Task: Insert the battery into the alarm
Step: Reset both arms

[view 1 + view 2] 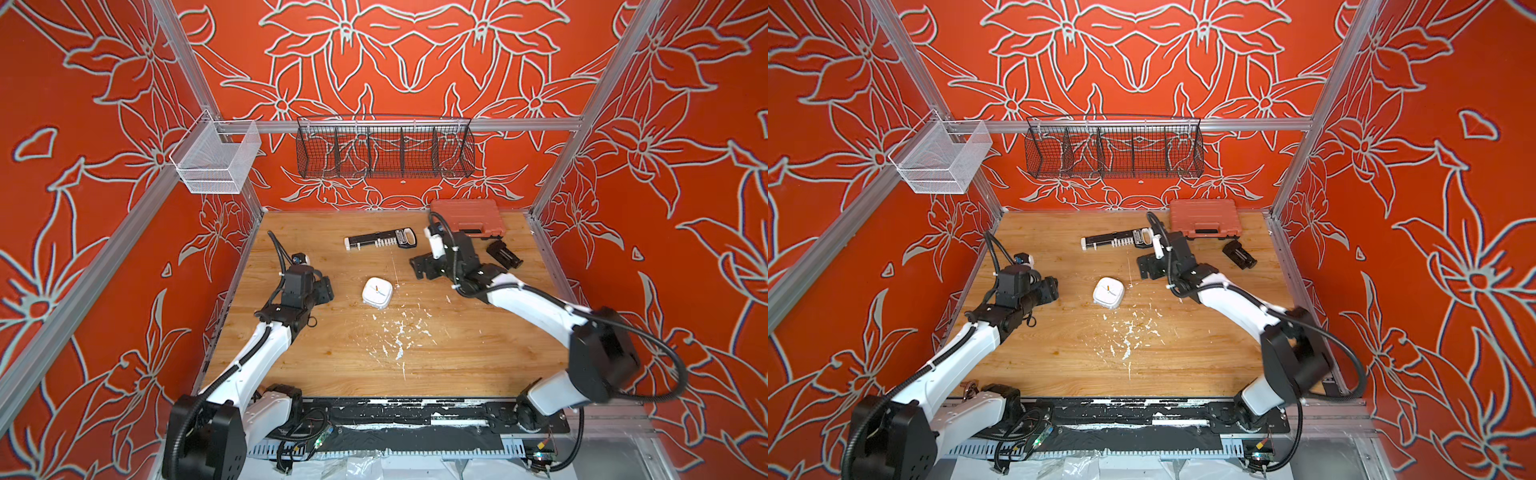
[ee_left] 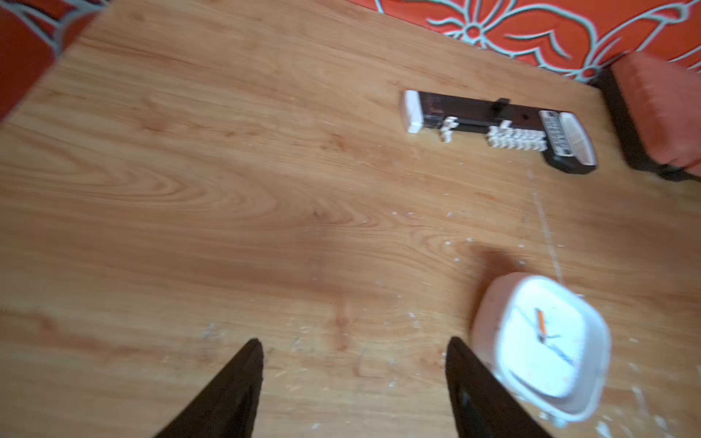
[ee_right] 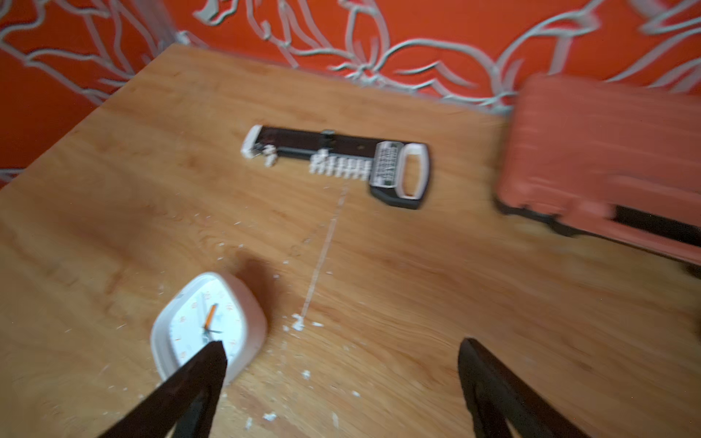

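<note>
**Q:** What did the top views show?

**A:** In both top views the alarm clock [image 1: 377, 293] lay face up near the middle of the desk [image 1: 332, 365], between my two arms. My left end effector [image 1: 328, 291] was to its left, and my right end effector [image 1: 417, 268] was behind it to the right. Neither touched it. Farther back lay a long black-and-white tool [image 1: 380, 240], an orange case [image 1: 465, 216] and a black ribbed block [image 1: 503, 255].

**Q:** And your left wrist?

**A:** The picture was blurred. The fingers of my left end effector [image 2: 354, 341] stood fairly wide, with only bare desk between them. The alarm clock [image 2: 542, 345] sat just beside one finger, its orange hand showing.

**Q:** Right wrist?

**A:** There my right end effector [image 3: 343, 343] gaped wide and empty. One finger crossed in front of the alarm clock's [image 3: 206, 326] corner; I couldn't tell whether it touched.
</note>
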You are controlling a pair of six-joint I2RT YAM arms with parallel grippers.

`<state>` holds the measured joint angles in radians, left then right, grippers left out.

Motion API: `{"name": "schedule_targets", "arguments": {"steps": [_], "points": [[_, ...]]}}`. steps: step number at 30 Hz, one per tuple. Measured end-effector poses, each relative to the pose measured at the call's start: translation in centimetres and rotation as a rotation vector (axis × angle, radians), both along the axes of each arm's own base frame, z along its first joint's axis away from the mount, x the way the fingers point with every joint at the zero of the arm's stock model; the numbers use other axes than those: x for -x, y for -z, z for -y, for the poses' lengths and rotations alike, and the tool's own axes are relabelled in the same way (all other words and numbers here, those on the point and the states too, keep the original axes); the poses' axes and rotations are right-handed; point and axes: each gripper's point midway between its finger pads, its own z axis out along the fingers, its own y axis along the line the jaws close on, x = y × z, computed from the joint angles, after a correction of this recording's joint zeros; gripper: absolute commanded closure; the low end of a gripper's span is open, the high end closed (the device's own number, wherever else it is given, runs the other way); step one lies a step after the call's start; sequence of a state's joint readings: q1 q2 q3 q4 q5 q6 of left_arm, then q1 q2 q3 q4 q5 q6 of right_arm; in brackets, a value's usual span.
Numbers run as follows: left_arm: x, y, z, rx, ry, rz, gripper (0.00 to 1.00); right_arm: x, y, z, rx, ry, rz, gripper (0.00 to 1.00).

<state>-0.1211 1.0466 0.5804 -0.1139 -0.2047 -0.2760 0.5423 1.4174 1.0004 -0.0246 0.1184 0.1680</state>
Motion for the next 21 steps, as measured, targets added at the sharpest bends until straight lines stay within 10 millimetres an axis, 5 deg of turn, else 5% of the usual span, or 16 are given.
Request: {"name": "schedule_targets", "arguments": {"steps": [4, 7, 10, 15, 18, 21], "points": [[0.8, 2.5, -2.8, -0.127, -0.090, -0.018, 0.25, 2.7, 0.9, 9.9, 0.122, 0.303, 0.082, 0.02], [0.9, 4.1, -4.0, -0.188, -0.129, -0.021, 0.25, 5.4, 4.9, 16.9, 0.225, 0.497, 0.071, 0.02], [0.6, 4.6, -4.3, -0.216, -0.126, 0.021, 0.24, 7.9, 9.3, 21.4, 0.295, 0.607, 0.056, 0.02], [-0.1, 5.1, -4.5, -0.214, -0.103, 0.097, 0.21, 8.6, 12.8, 24.3, 0.273, 0.653, 0.076, 0.02], [-0.7, 6.0, -4.0, -0.217, -0.061, 0.103, 0.02, 6.5, 12.9, 24.0, 0.216, 0.604, 0.112, 0.02], [-1.7, 6.5, -3.6, -0.214, -0.039, 0.072, 0.03, 5.2, 13.8, 22.9, 0.192, 0.539, 0.125, 0.02]]}}
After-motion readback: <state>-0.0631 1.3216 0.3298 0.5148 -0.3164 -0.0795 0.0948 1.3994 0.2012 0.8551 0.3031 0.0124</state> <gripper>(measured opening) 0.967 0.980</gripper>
